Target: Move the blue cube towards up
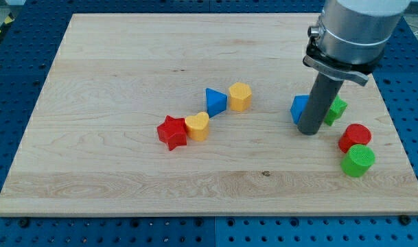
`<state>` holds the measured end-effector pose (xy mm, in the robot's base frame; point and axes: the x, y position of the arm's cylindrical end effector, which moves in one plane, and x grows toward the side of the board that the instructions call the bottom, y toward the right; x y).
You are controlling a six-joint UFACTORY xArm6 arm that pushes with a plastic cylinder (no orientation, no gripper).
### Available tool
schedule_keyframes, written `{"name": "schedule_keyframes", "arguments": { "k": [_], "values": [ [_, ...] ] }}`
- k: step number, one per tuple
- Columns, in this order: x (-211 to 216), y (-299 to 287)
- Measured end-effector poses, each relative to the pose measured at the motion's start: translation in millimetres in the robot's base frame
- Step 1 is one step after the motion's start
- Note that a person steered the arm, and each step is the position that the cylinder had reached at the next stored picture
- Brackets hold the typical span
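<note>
The blue cube [299, 108] sits on the wooden board [126, 68] at the view's right, partly hidden behind my rod. My tip [308, 132] rests on the board right at the cube's lower right side, touching or nearly touching it. A green block [337, 110], shape unclear, lies just right of the rod.
A blue triangle [215, 101] and a yellow hexagon [240, 97] sit near the middle. A red star [171, 132] and a yellow heart [198, 126] lie below left of them. A red cylinder [355, 137] and a green cylinder [357, 160] stand near the right edge.
</note>
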<state>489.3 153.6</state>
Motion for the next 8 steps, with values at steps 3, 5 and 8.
{"name": "schedule_keyframes", "arguments": {
  "k": [3,5,8],
  "values": [
    [-65.1,9.1],
    [-70.0,29.5],
    [-55.8,52.1]
  ]
}}
